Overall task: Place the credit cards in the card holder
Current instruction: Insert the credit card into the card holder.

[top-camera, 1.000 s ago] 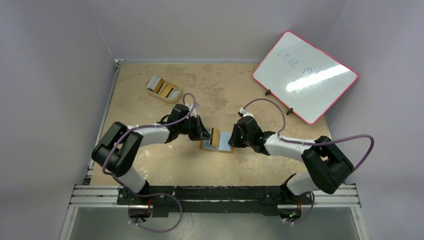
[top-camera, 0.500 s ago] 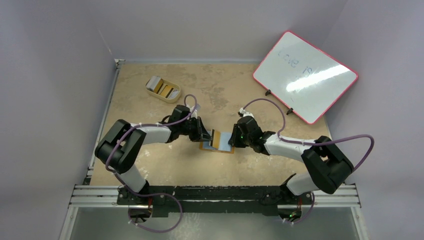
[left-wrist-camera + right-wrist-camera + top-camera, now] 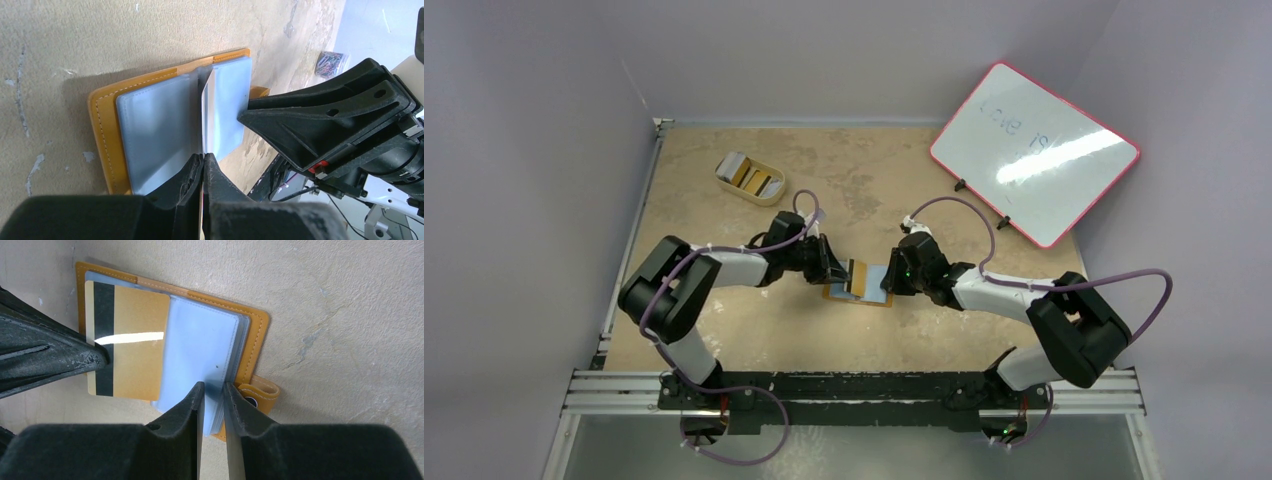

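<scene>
A: Centre of the table (image 3: 874,170): the card holder (image 3: 100,115) lies open and flat, orange cover down, pale blue sleeves (image 3: 202,345) up
B: And the left gripper (image 3: 204,157)?
A: Fingers pinched together on a gold card (image 3: 132,340), held tilted over the sleeves
B: The right gripper (image 3: 213,390)?
A: Clamped on the sleeves' edge, beside the snap tab (image 3: 260,395). More cards (image 3: 746,172) stand in the cream tray (image 3: 724,177), well apart

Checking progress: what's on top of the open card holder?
A gold-brown card, pinched by the left gripper, over blue sleeves that the right gripper grips. Sleeves under the card are hidden.
</scene>
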